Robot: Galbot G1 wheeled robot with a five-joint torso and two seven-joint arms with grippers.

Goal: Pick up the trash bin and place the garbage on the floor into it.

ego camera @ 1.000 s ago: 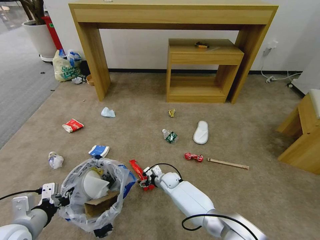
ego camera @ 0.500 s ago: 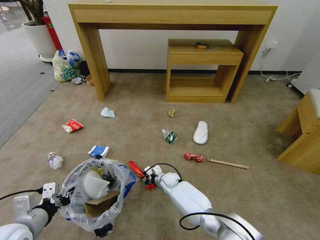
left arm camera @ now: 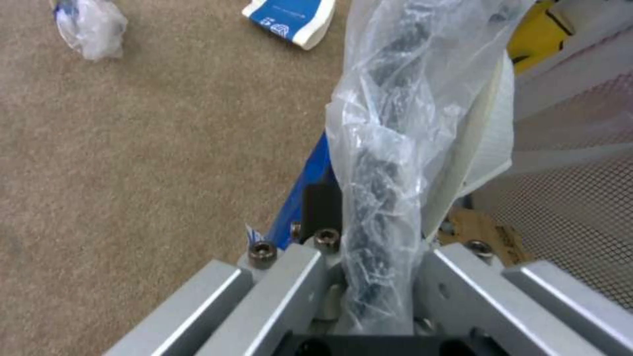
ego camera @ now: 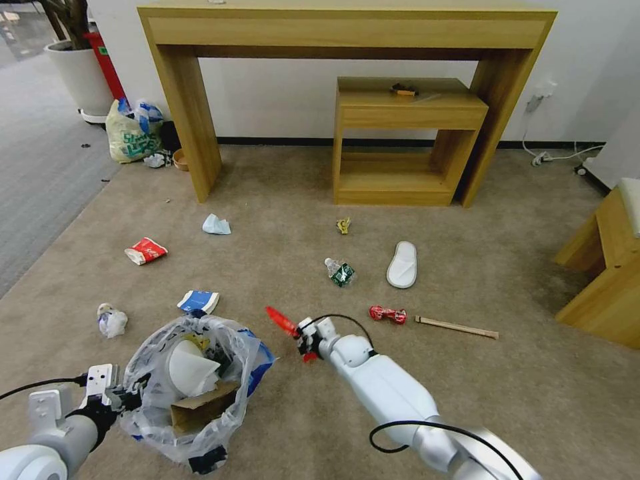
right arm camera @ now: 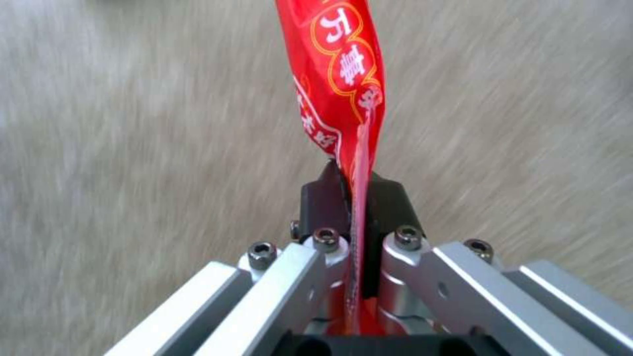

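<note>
At about seven o'clock in the head view sits the bin (ego camera: pixel 190 390), its bag rim pinched between the closed jaws of the left gripper (ego camera: pixel 123 399). Just beside it at three o'clock, the right gripper (ego camera: pixel 303 339) holds a red wrapper (ego camera: pixel 281 321) clamped tight, lifted off the carpet (ego camera: pixel 280 200). A blue carton (ego camera: pixel 198 301) lies at the bin's twelve o'clock, a slipper (ego camera: pixel 402 265) well apart at two.

A beige carpet (ego camera: pixel 280 200) carries scattered litter. A white slipper (ego camera: pixel 402 265) lies right of a crushed bottle (ego camera: pixel 341 272); nearer, a red can (ego camera: pixel 387 314) sits beside a wooden stick (ego camera: pixel 457 327). To the left lie a red carton (ego camera: pixel 145 251), a blue carton (ego camera: pixel 198 301) and crumpled tissues (ego camera: pixel 216 225).
</note>
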